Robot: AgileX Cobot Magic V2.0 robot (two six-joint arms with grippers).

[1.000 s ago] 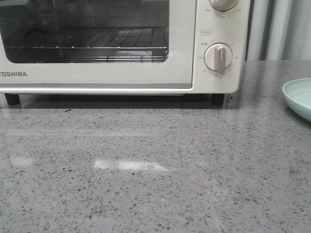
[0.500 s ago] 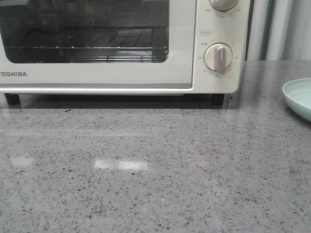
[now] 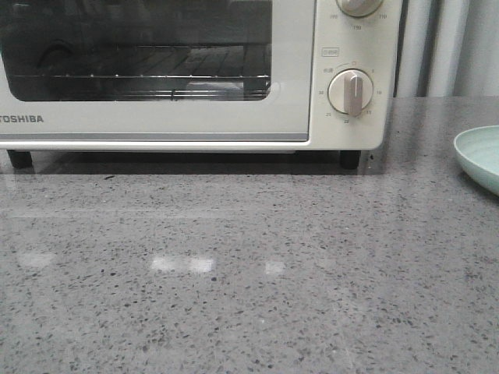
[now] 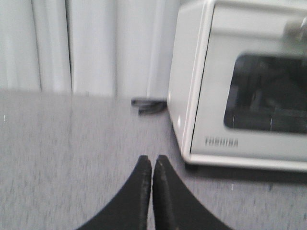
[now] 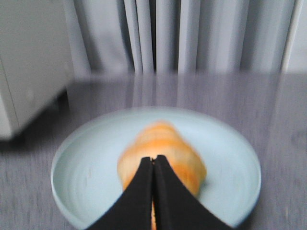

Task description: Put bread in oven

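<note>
Grey speckled counter point(image 3: 249, 273) stretches in front of the oven point(image 3: 156, 125), whose glass door is shut, with pale curtains point(image 5: 192, 33) behind. On a light blue plate point(image 5: 81, 177), well off to the oven's right, lies the bread point(image 5: 163, 148), untouched. Both the left gripper point(image 4: 152, 165) and the right gripper point(image 5: 153, 165) have their fingers pressed together, holding nothing. By my reading nothing is done yet: opening the door, picking up the bread and loading it all remain.

Soft even light, pale glare patches on the countertop point(image 3: 234, 265), both wrist views blurred.
</note>
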